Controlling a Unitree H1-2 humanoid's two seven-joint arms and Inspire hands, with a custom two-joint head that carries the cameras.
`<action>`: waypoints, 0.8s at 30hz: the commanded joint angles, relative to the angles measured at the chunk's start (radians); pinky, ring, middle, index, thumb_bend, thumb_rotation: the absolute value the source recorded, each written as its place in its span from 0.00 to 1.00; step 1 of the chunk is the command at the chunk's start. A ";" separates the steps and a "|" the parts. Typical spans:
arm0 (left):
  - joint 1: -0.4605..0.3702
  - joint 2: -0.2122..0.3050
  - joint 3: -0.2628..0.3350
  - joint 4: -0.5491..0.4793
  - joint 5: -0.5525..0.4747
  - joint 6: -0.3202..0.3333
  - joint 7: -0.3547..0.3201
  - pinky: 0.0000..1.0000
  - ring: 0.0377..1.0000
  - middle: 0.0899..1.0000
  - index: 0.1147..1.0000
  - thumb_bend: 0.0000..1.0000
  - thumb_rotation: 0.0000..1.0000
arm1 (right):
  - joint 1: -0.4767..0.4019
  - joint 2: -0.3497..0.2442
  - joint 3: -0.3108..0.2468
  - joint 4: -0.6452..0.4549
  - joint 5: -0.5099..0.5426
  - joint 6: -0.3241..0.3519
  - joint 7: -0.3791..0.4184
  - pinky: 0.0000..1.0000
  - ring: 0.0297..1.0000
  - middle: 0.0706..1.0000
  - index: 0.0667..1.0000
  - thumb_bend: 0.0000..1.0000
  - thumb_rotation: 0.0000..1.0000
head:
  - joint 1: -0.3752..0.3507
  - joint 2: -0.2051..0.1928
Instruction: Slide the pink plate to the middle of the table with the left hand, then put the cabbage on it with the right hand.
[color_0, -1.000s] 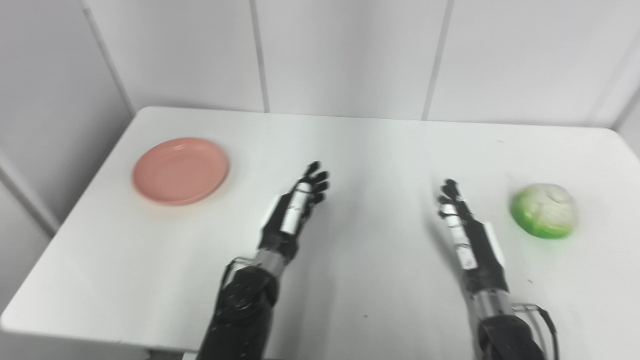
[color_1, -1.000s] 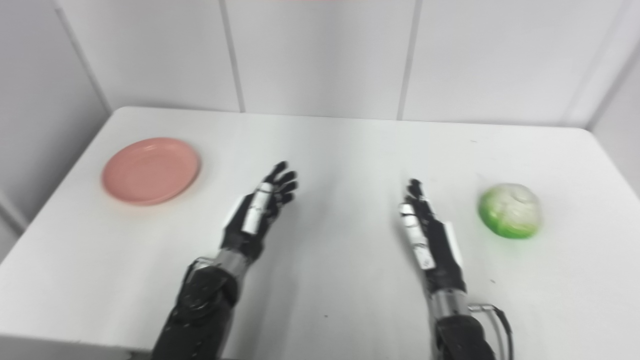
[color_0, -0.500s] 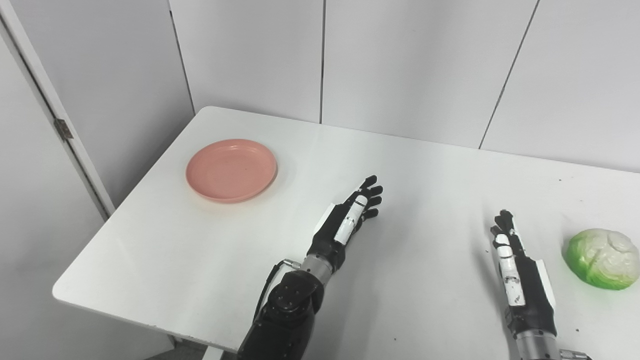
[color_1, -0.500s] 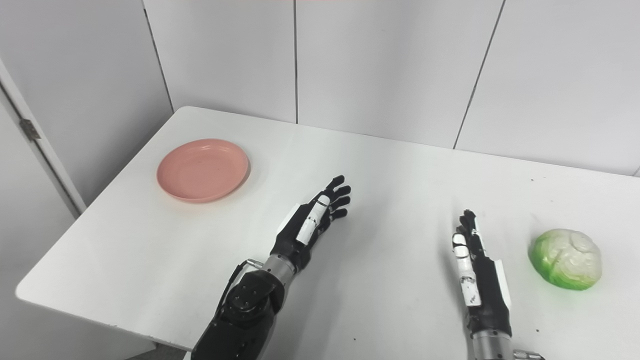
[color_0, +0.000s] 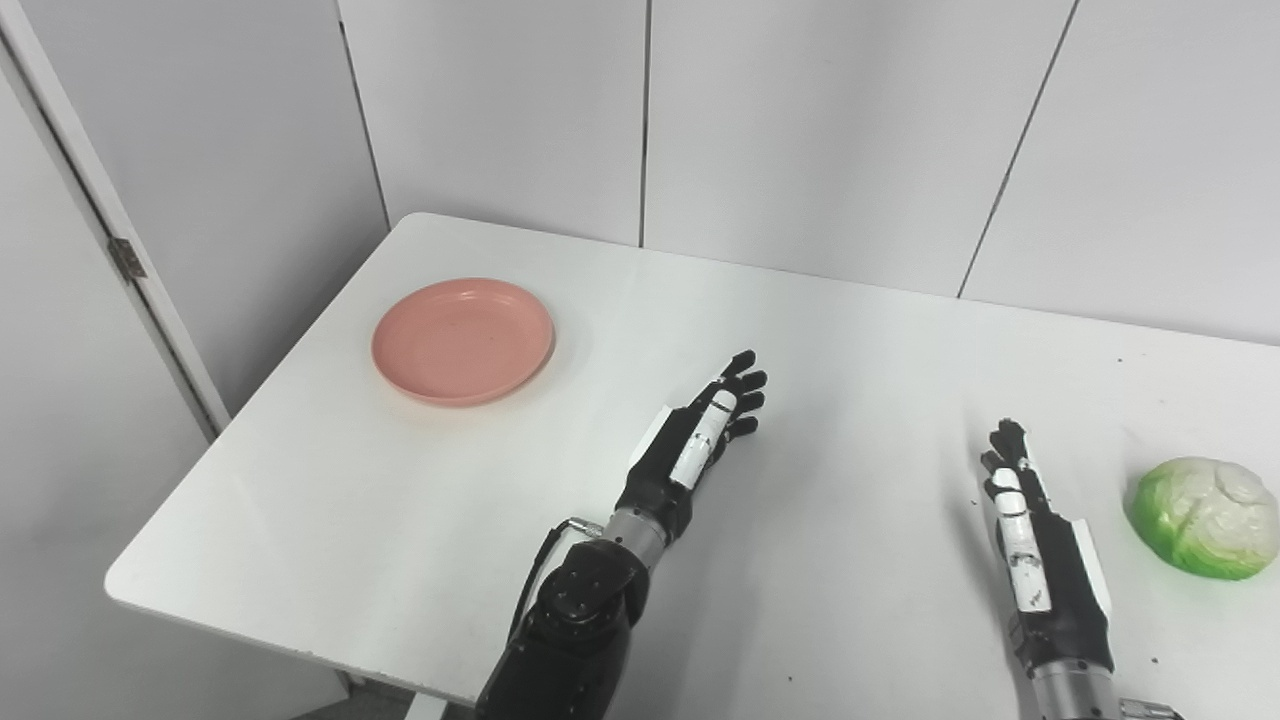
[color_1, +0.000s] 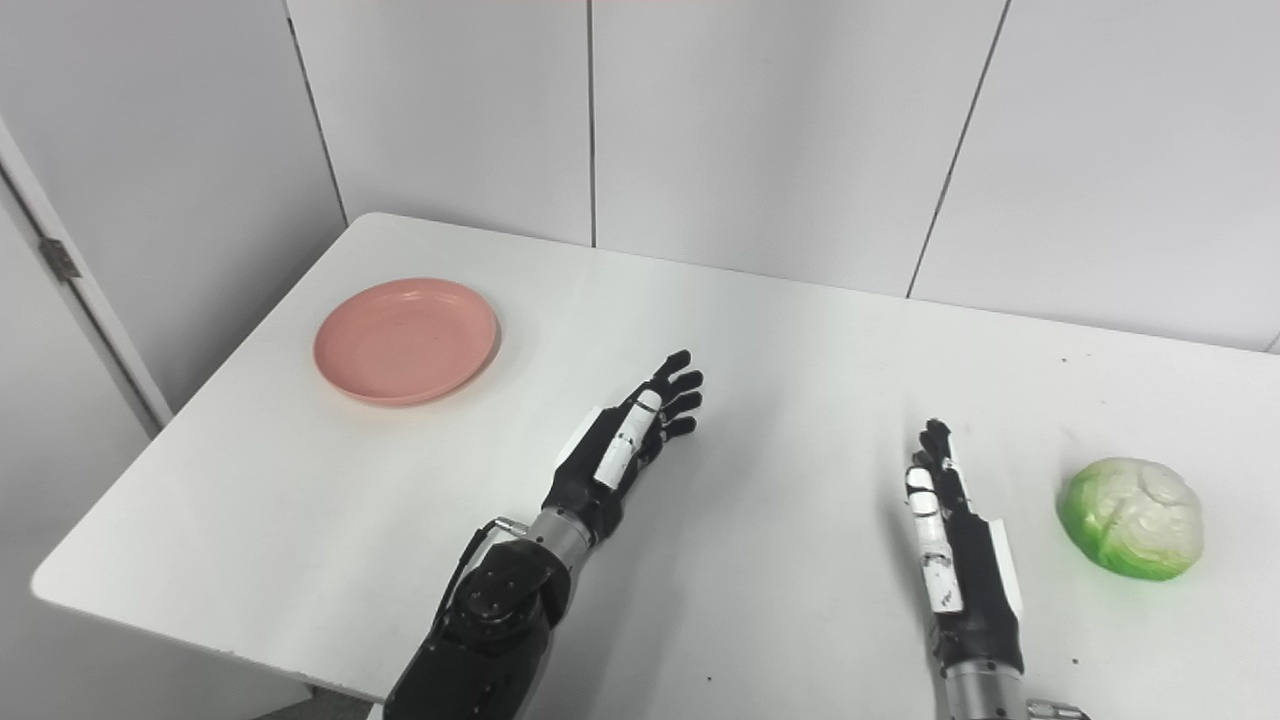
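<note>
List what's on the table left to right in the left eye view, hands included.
pink plate → left hand → right hand → cabbage

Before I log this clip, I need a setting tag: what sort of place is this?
Probably a lab or test room, not a kitchen: a bare white table against plain white wall panels, holding only a pink plate and a cabbage.

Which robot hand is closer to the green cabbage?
The right hand. It hovers open just left of the cabbage, not touching it. The left hand is open much farther left, near the table's middle.
</note>
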 joint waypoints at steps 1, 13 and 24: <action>0.040 -0.013 -0.011 0.016 0.003 0.026 -0.003 0.91 0.92 0.93 0.92 0.40 1.00 | 0.015 -0.008 -0.009 0.045 0.005 -0.045 0.004 1.00 0.99 0.99 0.99 0.14 1.00 | 0.000 0.000; 0.020 -0.014 0.036 -0.206 -0.021 0.083 0.027 0.93 0.92 0.92 0.92 0.40 1.00 | 0.017 0.006 -0.003 0.028 -0.013 -0.036 -0.015 1.00 0.98 0.99 0.99 0.08 1.00 | 0.006 -0.007; -0.069 0.000 0.120 -0.388 -0.058 0.138 0.071 0.92 0.91 0.92 0.91 0.46 1.00 | 0.014 0.009 -0.007 0.023 0.000 -0.022 -0.013 1.00 0.98 0.98 0.99 0.10 1.00 | 0.023 -0.005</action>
